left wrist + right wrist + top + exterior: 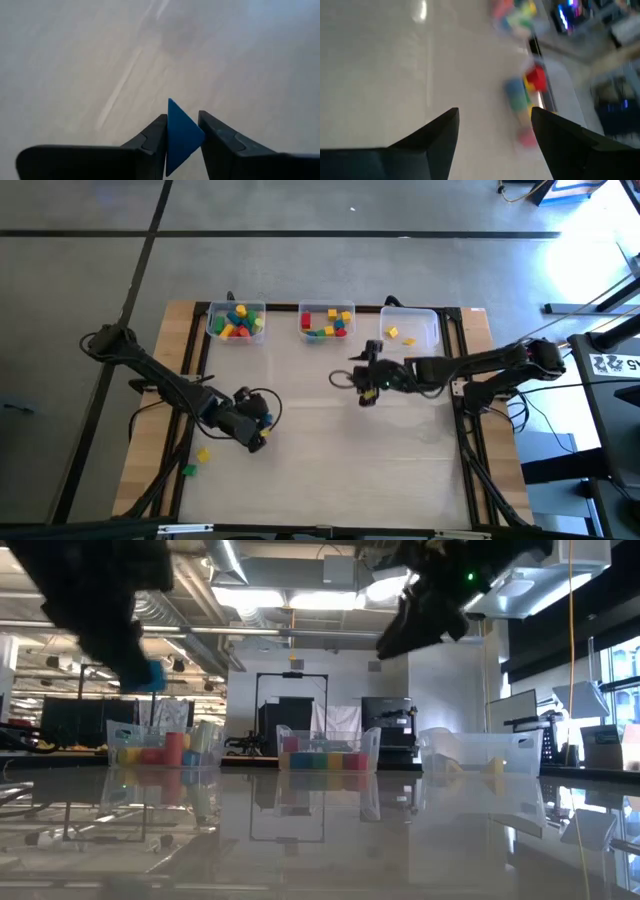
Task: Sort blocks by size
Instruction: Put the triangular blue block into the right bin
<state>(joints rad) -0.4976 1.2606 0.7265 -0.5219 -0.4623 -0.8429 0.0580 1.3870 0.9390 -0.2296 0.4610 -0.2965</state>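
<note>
1. Most blocks already sit in three bins along the counter's far edge: left bin [236, 321], middle bin [327, 321], and right bin [410, 328], which has few.
2. The left gripper [256, 437] carries a blue block [181, 136], jaws clenched on it, above the counter's near-left part.
3. A yellow block [203, 454] and a green block [188, 471] remain loose near the near-left corner.
4. The right gripper [368, 393] hangs mid-counter, jaws released and empty.

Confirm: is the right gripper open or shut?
Open. The right gripper shows its two dark fingers spread wide apart with nothing between them.

Blue block [181, 135] between dark tool [182, 131] fingers
</note>
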